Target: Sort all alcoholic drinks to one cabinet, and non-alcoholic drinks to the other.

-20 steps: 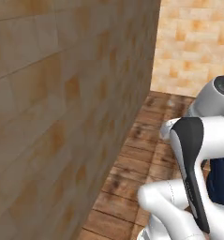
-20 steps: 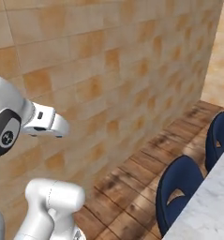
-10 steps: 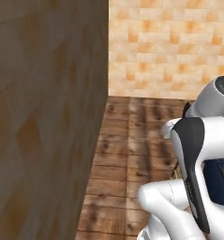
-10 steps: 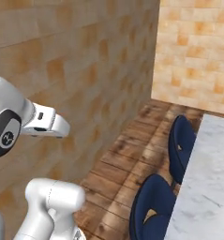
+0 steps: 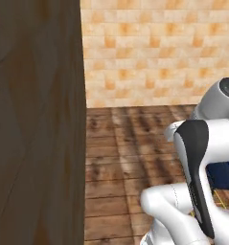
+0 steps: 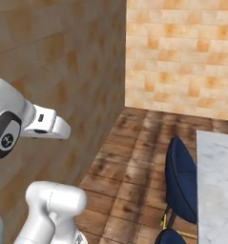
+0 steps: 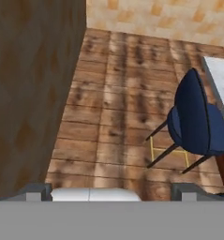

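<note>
Shift: since the earlier frames our base had turned, so the whole scene slid; the brown tiled wall (image 6: 58, 71) moved leftward, the lighter orange tiled wall (image 5: 154, 52) spread across the back, and more of the plank floor (image 5: 130, 158) came into sight. That was our cameras moving, not the furniture.
Gripper: we saw the gripper (image 7: 113, 191) at the bottom of the hand view, its two dark fingertips (image 7: 34, 191) standing far apart at the two sides, released, with only floor and a white part of our own body showing between them.
Arm: our white arm (image 5: 197, 191) rose at the lower right of the left base view; in the right base view its hand section (image 6: 44, 125) pointed toward the brown wall.
Chairs: a dark blue chair (image 7: 195, 122) on thin dark legs stood on the floor beside the white marble table (image 6: 215, 186), at that table's left edge in the right base view; a second blue chair (image 6: 169, 237) peeped in at the bottom edge.
Task things: we could not tell where the bottles or the cabinet stood; near us a dark brown surface (image 5: 37, 124) blocked the left half of the left base view.
</note>
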You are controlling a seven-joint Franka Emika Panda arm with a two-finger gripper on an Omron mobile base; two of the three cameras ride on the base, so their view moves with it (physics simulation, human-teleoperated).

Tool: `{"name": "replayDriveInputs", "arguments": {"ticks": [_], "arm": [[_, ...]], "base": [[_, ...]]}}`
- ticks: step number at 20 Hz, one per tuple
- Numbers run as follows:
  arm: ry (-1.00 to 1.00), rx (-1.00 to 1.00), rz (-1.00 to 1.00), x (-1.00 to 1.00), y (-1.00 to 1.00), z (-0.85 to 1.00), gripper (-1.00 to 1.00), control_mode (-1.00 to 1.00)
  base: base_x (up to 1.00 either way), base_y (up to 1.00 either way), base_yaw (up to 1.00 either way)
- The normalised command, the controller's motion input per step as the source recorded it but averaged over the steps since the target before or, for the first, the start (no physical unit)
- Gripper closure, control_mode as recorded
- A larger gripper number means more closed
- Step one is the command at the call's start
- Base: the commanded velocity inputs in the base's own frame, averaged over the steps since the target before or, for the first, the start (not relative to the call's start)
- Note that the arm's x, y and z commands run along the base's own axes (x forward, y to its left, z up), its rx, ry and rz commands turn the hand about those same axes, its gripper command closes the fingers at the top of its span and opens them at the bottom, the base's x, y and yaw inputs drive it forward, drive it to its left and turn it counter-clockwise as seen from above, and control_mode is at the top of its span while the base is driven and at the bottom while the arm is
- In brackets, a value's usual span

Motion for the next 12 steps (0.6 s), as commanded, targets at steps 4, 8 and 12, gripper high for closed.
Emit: {"name": "replayDriveInputs", "arguments": {"ticks": [4,8,12], "arm": [[0.00,0.00,0.00,0.00,0.00,0.00,-1.00,1.00],[0.00,0.00,0.00,0.00,0.00,0.00,-1.00,1.00],[0.00,0.00,0.00,0.00,0.00,0.00,-1.00,1.00]], "base": [[1.00,0.25,-0.27],[1.00,0.02,-0.21],[1.00,0.00,-0.16]]}}
